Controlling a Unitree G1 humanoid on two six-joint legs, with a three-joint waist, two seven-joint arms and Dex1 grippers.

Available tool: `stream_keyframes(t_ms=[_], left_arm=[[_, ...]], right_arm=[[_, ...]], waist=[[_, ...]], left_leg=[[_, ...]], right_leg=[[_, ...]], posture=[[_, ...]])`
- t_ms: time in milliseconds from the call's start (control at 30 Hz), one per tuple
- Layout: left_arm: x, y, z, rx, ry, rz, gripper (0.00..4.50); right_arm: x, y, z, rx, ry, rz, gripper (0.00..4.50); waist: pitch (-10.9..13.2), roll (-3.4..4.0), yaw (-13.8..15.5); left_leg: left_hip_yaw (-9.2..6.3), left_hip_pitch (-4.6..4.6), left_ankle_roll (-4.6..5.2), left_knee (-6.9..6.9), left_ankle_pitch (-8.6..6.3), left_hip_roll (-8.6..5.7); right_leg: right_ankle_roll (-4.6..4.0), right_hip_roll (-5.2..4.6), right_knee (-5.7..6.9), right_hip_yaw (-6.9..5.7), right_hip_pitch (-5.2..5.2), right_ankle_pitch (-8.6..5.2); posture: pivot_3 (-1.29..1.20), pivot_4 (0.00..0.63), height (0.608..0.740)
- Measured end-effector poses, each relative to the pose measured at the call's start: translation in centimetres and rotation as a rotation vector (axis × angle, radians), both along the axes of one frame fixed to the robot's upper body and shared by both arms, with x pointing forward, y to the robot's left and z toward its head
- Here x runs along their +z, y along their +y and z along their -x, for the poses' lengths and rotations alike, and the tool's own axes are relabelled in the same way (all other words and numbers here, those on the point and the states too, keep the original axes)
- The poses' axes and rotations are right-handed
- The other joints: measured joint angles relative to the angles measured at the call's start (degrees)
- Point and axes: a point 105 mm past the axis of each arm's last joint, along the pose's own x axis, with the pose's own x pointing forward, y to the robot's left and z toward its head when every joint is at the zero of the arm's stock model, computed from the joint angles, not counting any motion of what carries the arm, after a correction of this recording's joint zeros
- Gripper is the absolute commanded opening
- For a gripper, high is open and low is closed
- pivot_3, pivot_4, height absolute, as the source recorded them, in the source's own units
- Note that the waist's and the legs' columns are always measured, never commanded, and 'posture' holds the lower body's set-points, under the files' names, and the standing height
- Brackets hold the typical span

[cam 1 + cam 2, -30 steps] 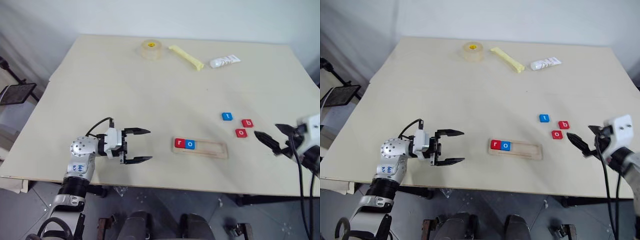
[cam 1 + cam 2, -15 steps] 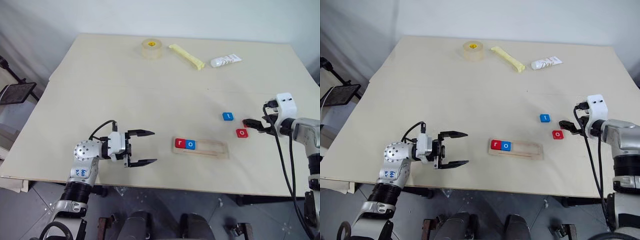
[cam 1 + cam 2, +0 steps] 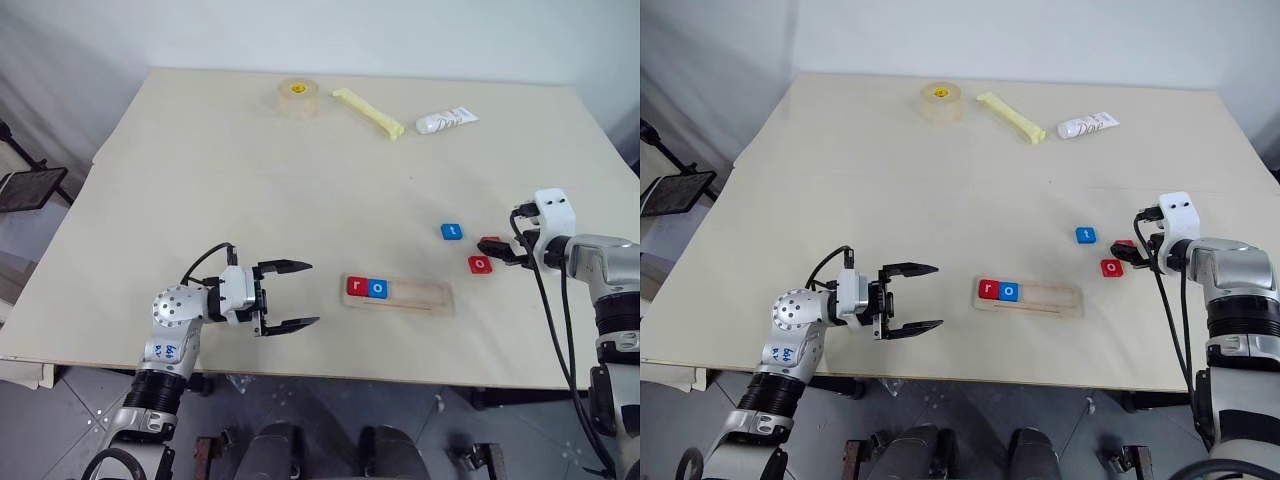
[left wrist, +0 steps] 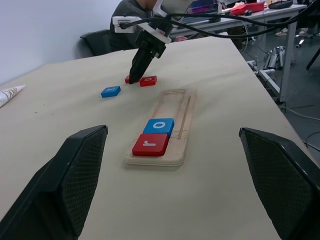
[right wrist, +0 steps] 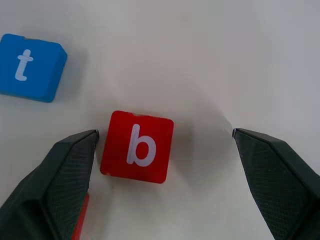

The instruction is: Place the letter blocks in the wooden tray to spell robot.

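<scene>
The wooden tray (image 3: pixel 420 298) lies near the table's front edge with the red r block (image 3: pixel 356 287) and blue o block (image 3: pixel 377 289) at its left end. Right of it and farther back lie the blue t block (image 3: pixel 451 231) and a red o block (image 3: pixel 480 264). The red b block (image 5: pixel 137 146) sits flat on the table between the fingers of my open right gripper (image 5: pixel 165 132), nearer one finger, untouched. That right gripper (image 3: pixel 503 252) is low over the table. My left gripper (image 3: pixel 312 293) hovers open and empty left of the tray, pointing at it.
At the table's far side stand a tape roll (image 3: pixel 294 95), a yellow stick (image 3: pixel 368 112) and a white tube (image 3: pixel 446 121). The table's front edge (image 3: pixel 330 372) runs just below the tray and my left gripper.
My right gripper has come in from the table's front right edge, forward and down, and now straddles the red b block. My left gripper has hardly moved.
</scene>
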Motion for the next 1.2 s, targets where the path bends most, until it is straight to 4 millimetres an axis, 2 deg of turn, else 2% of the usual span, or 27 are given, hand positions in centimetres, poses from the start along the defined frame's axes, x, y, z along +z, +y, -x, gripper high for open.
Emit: stream_keyframes(t_ms=[100, 133, 167, 400, 600, 833, 933, 1067, 1133, 1200], left_arm=[[0.0, -0.1, 0.0, 0.002, 0.003, 0.002, 4.47], [0.0, -0.2, 0.0, 0.002, 0.003, 0.003, 4.50], [-0.1, -0.2, 0.0, 0.002, 0.004, 0.004, 4.50], [0.0, -0.5, -0.1, 0.001, 0.001, 0.015, 4.50], [-0.1, -0.5, -0.4, -0.011, 0.004, 0.009, 4.50], [-1.4, 0.7, -1.1, -0.027, 0.025, -0.037, 4.50], [-1.2, 0.8, -1.5, -0.037, 0.015, -0.045, 4.50], [-1.0, 0.9, -2.0, -0.045, 0.009, -0.053, 4.50], [-0.8, 0.9, -2.2, -0.053, 0.001, -0.056, 4.50], [-0.6, 0.8, -2.3, -0.062, -0.005, -0.057, 4.50]], right_arm=[[0.0, 0.1, 0.0, -0.001, 0.003, 0.003, 4.50], [0.0, 0.1, 0.0, -0.004, 0.007, 0.003, 4.07], [-0.1, 0.2, 0.0, -0.007, 0.012, 0.001, 3.90], [0.0, 0.6, -0.2, -0.030, -0.004, -0.011, 1.55], [0.5, 0.0, 1.0, -0.066, -0.064, 0.007, 1.46], [1.4, 2.8, 6.1, -0.066, -0.170, -0.005, 1.46], [0.6, 4.6, 8.2, -0.079, -0.176, -0.035, 1.46], [-1.9, 6.4, 10.9, -0.118, -0.129, -0.086, 1.46], [-3.1, 6.7, 11.6, -0.147, -0.097, -0.105, 1.46], [-3.3, 6.6, 11.6, -0.165, -0.093, -0.104, 1.46]], waist=[[0.00, 0.00, -0.09], [0.00, 0.00, -0.10], [0.00, 0.00, -0.11], [0.00, 0.00, -0.01], [0.00, 0.01, 0.01], [0.00, 0.01, 0.40], [0.00, 0.01, 0.61], [0.00, 0.01, 1.14], [0.00, 0.01, 1.21], [0.00, 0.01, 1.12]], left_leg=[[0.00, 0.00, 0.00, 0.00, 0.00, 0.00], [-0.01, 0.00, 0.00, 0.00, 0.00, 0.01], [-0.01, 0.01, 0.00, 0.00, 0.00, 0.01], [-0.06, 0.04, 0.00, 0.04, 0.00, -0.02], [-0.08, -0.01, -0.01, -0.03, 0.00, -0.01], [-0.09, -0.01, -0.03, -0.04, 0.00, -0.01], [-0.09, 0.00, -0.04, -0.03, 0.01, -0.01], [-0.13, 0.01, -0.04, -0.03, 0.00, -0.06], [-0.09, 0.00, -0.03, -0.03, 0.01, -0.12], [-0.04, 0.03, -0.02, -0.03, 0.01, -0.12]], right_leg=[[0.00, 0.00, 0.00, 0.00, 0.00, 0.00], [0.00, 0.00, 0.00, 0.00, 0.00, 0.00], [0.00, 0.00, 0.00, 0.00, 0.01, 0.00], [0.00, 0.00, -0.02, 0.00, 0.10, 0.00], [0.00, 0.00, -0.01, 0.00, 0.00, 0.00], [0.00, 0.02, 0.04, 0.02, -0.02, 0.00], [0.00, 0.02, 0.04, 0.04, -0.02, 0.00], [0.00, 0.02, 0.08, 0.06, -0.03, 0.00], [0.00, 0.01, 0.07, 0.14, -0.03, 0.00], [0.00, 0.01, 0.07, 0.19, -0.03, 0.00]], posture=[[0.00, 0.150, 0.740], [0.00, 0.150, 0.740], [0.00, 0.150, 0.740], [0.00, 0.150, 0.740], [0.00, 0.150, 0.740], [0.00, 0.150, 0.740], [0.00, 0.150, 0.740], [0.00, 0.150, 0.740], [0.00, 0.150, 0.740], [0.00, 0.150, 0.740]])
